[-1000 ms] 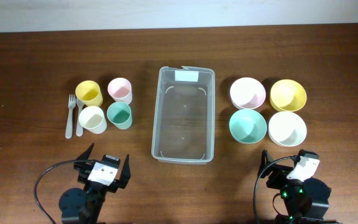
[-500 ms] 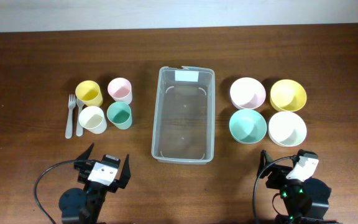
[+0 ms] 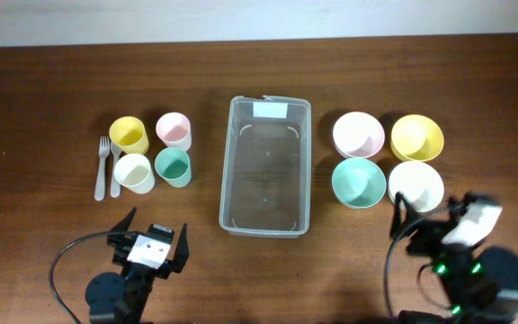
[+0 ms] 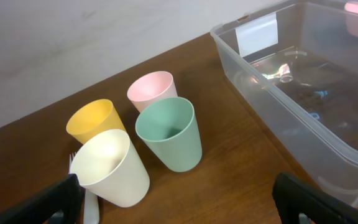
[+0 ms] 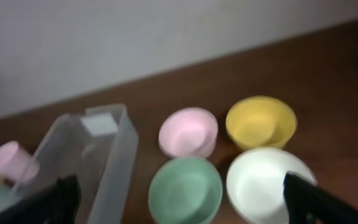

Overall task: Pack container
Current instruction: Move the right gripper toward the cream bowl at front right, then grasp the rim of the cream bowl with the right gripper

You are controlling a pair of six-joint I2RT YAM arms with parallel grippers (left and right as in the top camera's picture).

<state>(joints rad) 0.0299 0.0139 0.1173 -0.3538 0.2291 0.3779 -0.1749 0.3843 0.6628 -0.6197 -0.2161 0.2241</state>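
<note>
The clear plastic container [image 3: 226, 171] stands empty in the middle of the table, with a white label at its far end. It also shows in the left wrist view [image 4: 328, 149] and the right wrist view [image 5: 120, 155]. My left gripper [image 3: 154, 231] is open and empty near the front edge, below the cups; its fingers frame the left wrist view [image 4: 185, 205]. My right gripper [image 3: 430, 219] is open and empty, just in front of the white bowl [image 3: 415, 185] and the green bowl [image 3: 358, 182]. The right wrist view [image 5: 185, 202] is blurred.
Left of the container stand a yellow cup [image 3: 129, 135], a pink cup [image 3: 174, 130], a white cup [image 3: 134, 171] and a green cup [image 3: 173, 166], with a fork and spoon [image 3: 102, 171] beside them. A pink bowl [image 3: 358, 134] and a yellow bowl [image 3: 416, 137] sit at the right.
My right arm has shifted to the right and towards the bowls. The left arm and all objects have not moved.
</note>
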